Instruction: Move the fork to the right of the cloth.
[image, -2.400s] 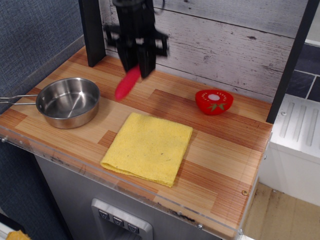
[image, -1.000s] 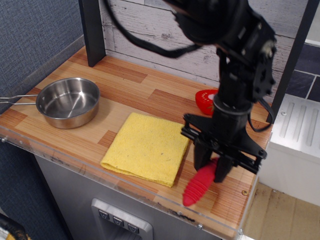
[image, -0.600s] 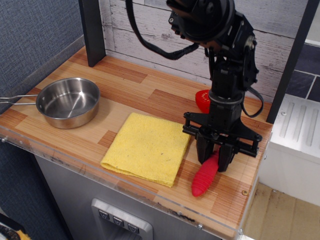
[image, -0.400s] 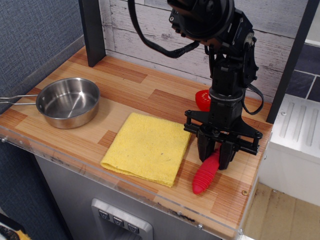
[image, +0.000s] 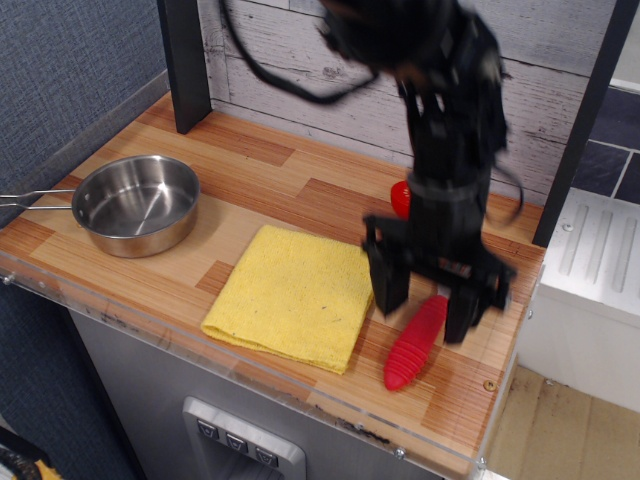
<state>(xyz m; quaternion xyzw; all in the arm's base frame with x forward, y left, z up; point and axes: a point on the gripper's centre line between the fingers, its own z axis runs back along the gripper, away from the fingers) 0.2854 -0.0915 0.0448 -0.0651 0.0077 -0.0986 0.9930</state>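
Note:
The fork (image: 413, 343) shows as a ribbed red handle lying on the wooden counter just right of the yellow cloth (image: 298, 293); its tines are hidden under the gripper. The gripper (image: 428, 305) hangs right above the fork's far end. Its fingers (image: 389, 288) stand wide apart on either side of the handle, so it is open and not holding the fork. The image of the arm is motion-blurred.
A steel pan (image: 137, 204) with a wire handle sits at the counter's left. A red tomato-half toy (image: 401, 197) lies behind the arm, mostly hidden. A dark post (image: 186, 65) stands at the back left. The counter's front edge (image: 400, 448) runs close to the fork.
The gripper carried the fork from the back left over to the right of the cloth, lowered it to the counter, and has now opened its fingers and let go of it.

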